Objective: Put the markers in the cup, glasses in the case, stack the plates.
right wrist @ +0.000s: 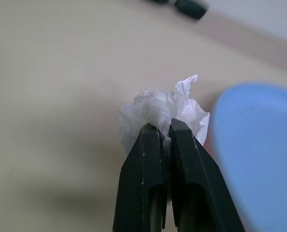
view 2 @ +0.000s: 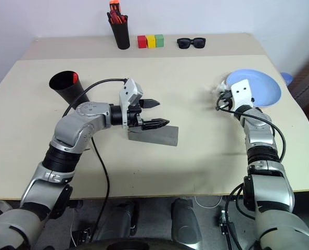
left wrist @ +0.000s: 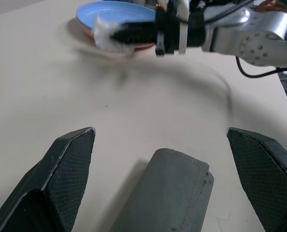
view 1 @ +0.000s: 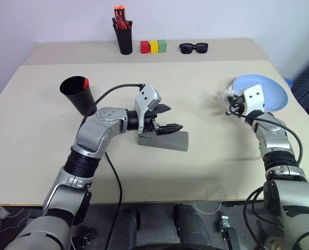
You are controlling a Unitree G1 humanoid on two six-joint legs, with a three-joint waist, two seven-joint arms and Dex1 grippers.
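Note:
The grey case (view 1: 167, 140) lies mid-table, and my left gripper (view 1: 174, 117) hovers open just above its end, one finger (left wrist: 68, 164) on each side. The black cup (view 1: 77, 96) stands upright at the left, with a marker's red end (view 1: 86, 82) showing at its rim. At the right, the light blue plate (view 1: 269, 91) rests on the pink plate (left wrist: 136, 47). Beside the plates, my right gripper (right wrist: 165, 126) is shut on a crumpled white wad (right wrist: 158, 104) held above the table. The glasses are at the back of the table.
Along the back edge stand a black pen holder (view 1: 124, 36) with orange-capped pens, three coloured blocks (view 1: 153, 47) and black sunglasses (view 1: 193, 48). The left arm's black cable (view 1: 110, 94) arcs over the table near the cup.

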